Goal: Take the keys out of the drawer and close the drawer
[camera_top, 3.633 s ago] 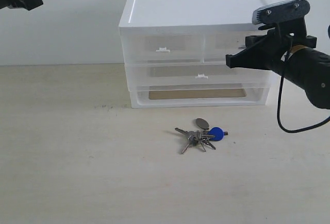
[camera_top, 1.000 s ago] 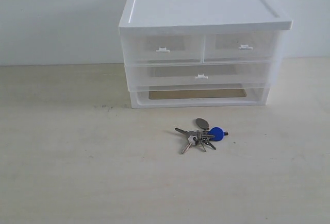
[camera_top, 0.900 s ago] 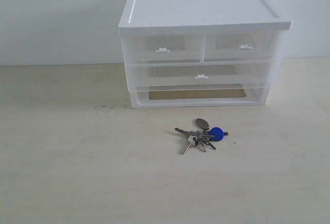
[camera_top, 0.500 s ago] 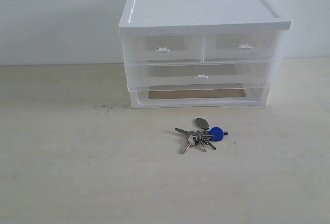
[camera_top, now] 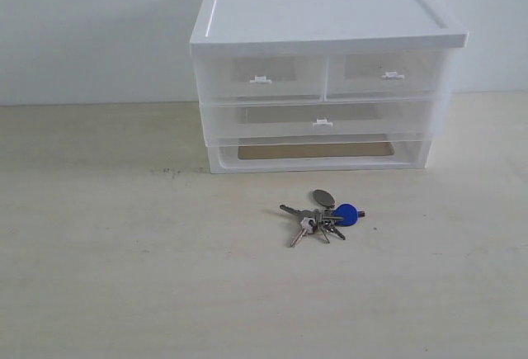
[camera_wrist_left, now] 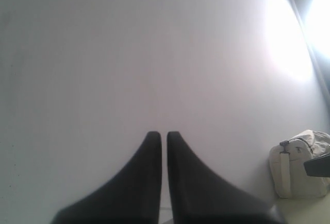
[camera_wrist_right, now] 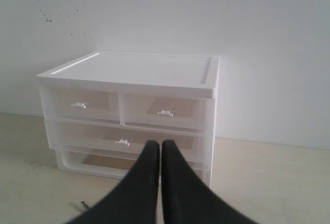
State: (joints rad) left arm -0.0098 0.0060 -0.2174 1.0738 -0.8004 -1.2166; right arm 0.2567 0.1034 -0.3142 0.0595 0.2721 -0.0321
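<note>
So the pale bench [camera_top: 99, 276] takes up most of what I can see. The white-topped organizer [camera_top: 322, 12] sits at the back of it, against a plain wall [camera_top: 91, 29]. The full-width drawer [camera_top: 322, 121] runs across the middle of the organizer and looks pushed in. Above it, the right-hand drawer [camera_top: 388, 76] is closed too, its front flush with its left-hand twin [camera_top: 260, 78], and both have little white tab handles.

The right tool [camera_wrist_right: 160, 147] is clenched, with its dark fingers pressed together and nothing in them. It's pointed at the organizer from a bit back. The left tool [camera_wrist_left: 164, 136] is also clenched and empty, and it's aimed at blank wall with a pale bag [camera_wrist_left: 301, 165] off to one side.

The keys [camera_top: 318, 220] are out on the bench, in front of the organizer's middle and clear of it. They're splayed out flat, with the blue fob [camera_top: 347, 214] on the right side of the bunch. The oval silver tag [camera_top: 323, 198] lies on the side nearest the organizer.
</note>
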